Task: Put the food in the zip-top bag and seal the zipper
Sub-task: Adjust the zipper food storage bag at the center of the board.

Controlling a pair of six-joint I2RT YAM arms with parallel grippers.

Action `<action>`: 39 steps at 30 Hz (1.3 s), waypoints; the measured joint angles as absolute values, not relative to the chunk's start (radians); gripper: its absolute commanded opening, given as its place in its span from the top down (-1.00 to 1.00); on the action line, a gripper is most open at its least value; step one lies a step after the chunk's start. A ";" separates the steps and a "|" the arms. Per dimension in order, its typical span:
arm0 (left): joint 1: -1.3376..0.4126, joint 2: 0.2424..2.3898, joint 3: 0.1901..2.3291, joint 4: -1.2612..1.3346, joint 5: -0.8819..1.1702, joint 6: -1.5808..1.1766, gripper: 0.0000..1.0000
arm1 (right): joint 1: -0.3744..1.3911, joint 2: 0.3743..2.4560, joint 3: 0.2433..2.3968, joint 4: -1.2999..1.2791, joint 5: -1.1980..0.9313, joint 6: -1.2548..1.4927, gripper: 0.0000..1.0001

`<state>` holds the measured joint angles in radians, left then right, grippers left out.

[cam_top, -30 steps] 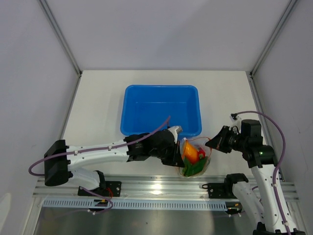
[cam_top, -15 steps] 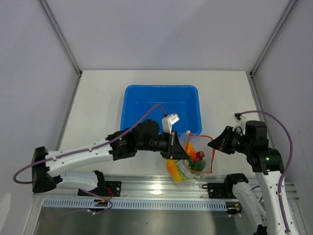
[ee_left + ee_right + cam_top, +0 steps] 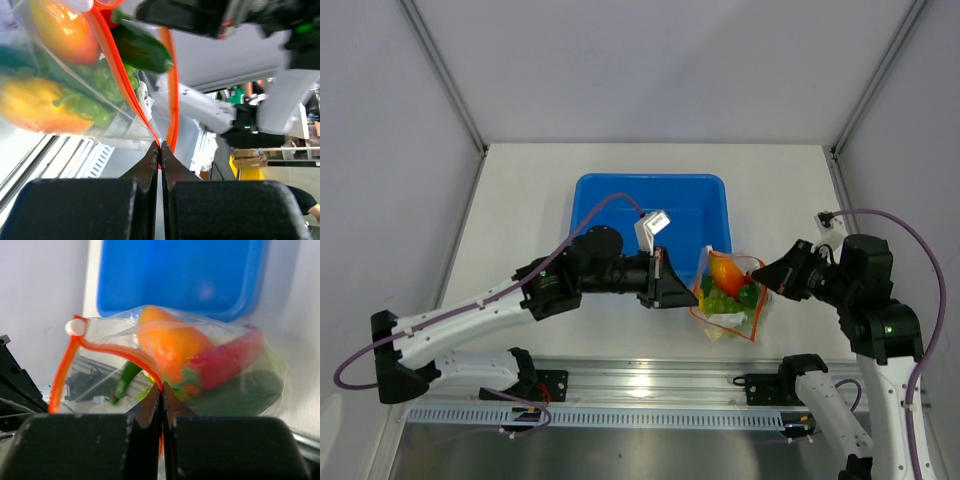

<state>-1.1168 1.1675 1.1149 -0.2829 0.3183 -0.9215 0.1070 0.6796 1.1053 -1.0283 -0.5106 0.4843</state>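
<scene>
1. Left gripper (image 3: 160,150): fingers pressed together on one end of the zipper (image 3: 173,105), pinching the orange-red strip.
2. Right gripper (image 3: 161,389): fingers likewise closed on the strip, at its opposite end.
3. Zip-top bag (image 3: 730,318): stretched between the two grippers, just beside the near right corner of the blue tub (image 3: 620,210). The two halves of its strip stand apart.
4. Food (image 3: 724,272): inside the bag. An orange fruit (image 3: 170,342), a red chili (image 3: 230,357) and green pieces show through the clear plastic.
</scene>
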 measured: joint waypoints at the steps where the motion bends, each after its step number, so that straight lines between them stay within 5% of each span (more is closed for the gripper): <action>1: -1.116 1.145 1.113 -0.269 0.317 -0.917 0.99 | 0.107 0.663 1.102 -1.015 -0.514 0.491 1.00; 10: -1.100 1.279 0.891 -0.163 0.360 -0.948 0.99 | 0.108 0.646 0.756 -0.961 -0.520 0.526 1.00; 23: -1.092 1.196 1.134 -0.282 0.336 -0.882 0.99 | 0.113 0.637 1.126 -1.016 -0.537 0.551 1.00; 36: -1.095 1.285 0.920 -0.239 0.329 -0.899 0.99 | 0.114 0.542 0.811 -1.003 -0.546 0.611 1.00; 38: -1.100 1.250 0.922 -0.269 0.300 -0.894 0.79 | 0.114 0.535 0.846 -1.005 -0.543 0.611 1.00; 39: -1.103 1.221 0.925 -0.282 0.286 -0.888 0.50 | 0.114 0.537 0.861 -1.003 -0.541 0.611 1.00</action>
